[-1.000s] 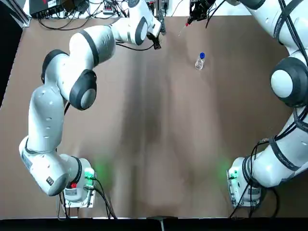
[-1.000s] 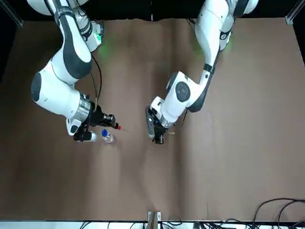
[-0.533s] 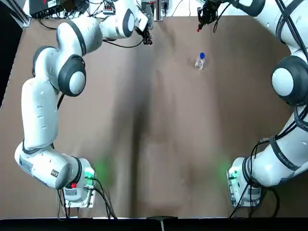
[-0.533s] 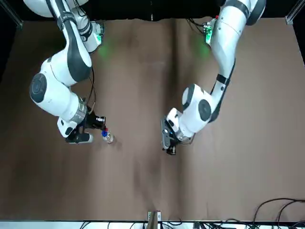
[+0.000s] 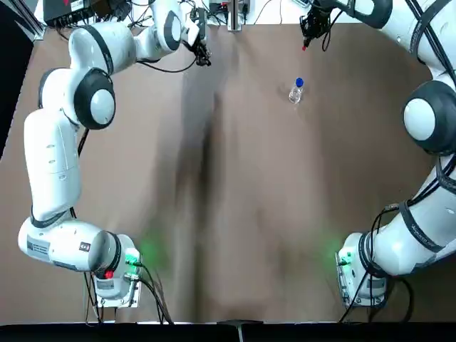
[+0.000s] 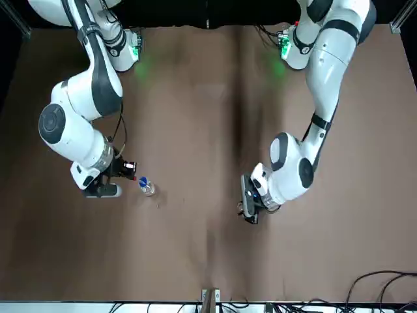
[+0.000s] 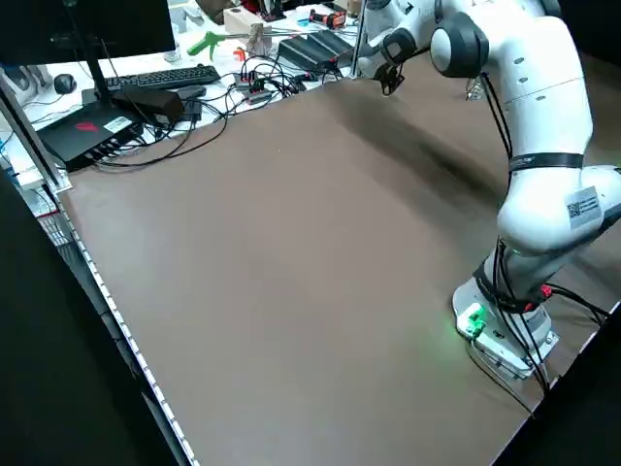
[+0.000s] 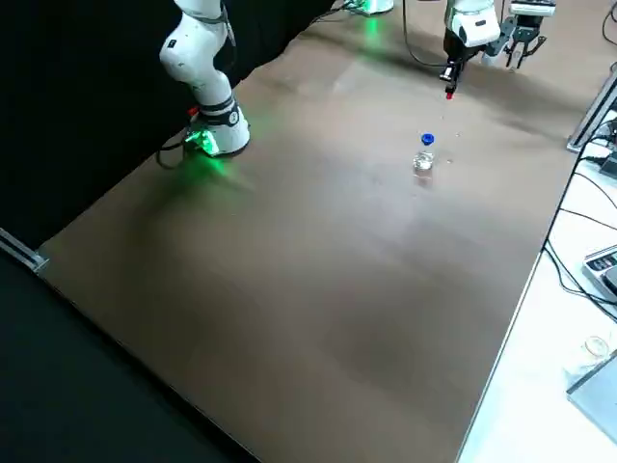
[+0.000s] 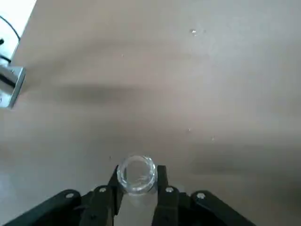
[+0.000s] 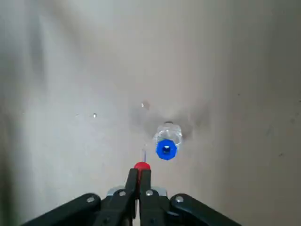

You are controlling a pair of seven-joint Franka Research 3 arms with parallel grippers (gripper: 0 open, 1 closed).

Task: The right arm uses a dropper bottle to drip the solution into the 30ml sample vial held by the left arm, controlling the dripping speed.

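The dropper bottle (image 5: 296, 91) stands open on the brown table, clear with a blue neck collar (image 10: 165, 149). Its thin dropper with the red bulb (image 10: 141, 165) is pinched in my right gripper (image 10: 139, 178), which hangs above the table just beyond the bottle, near the far edge (image 5: 308, 34). The clear tip points down. My left gripper (image 9: 137, 182) is shut on the 30ml sample vial (image 9: 136, 169), a small clear glass with its mouth open. It is held low over the table at the far edge (image 5: 201, 54), well apart from the dropper. The solution cannot be made out.
Cables, a keyboard and black boxes (image 7: 146, 92) lie past the table's far edge. A metal bracket (image 9: 11, 84) sits by the table edge close to the left gripper. Brown table top (image 5: 235, 199) spreads between the arm bases and the bottle.
The left arm has swung toward the robot's left along the far edge, carrying the vial away from the bottle. The right gripper with the dropper has shifted to the robot's right.
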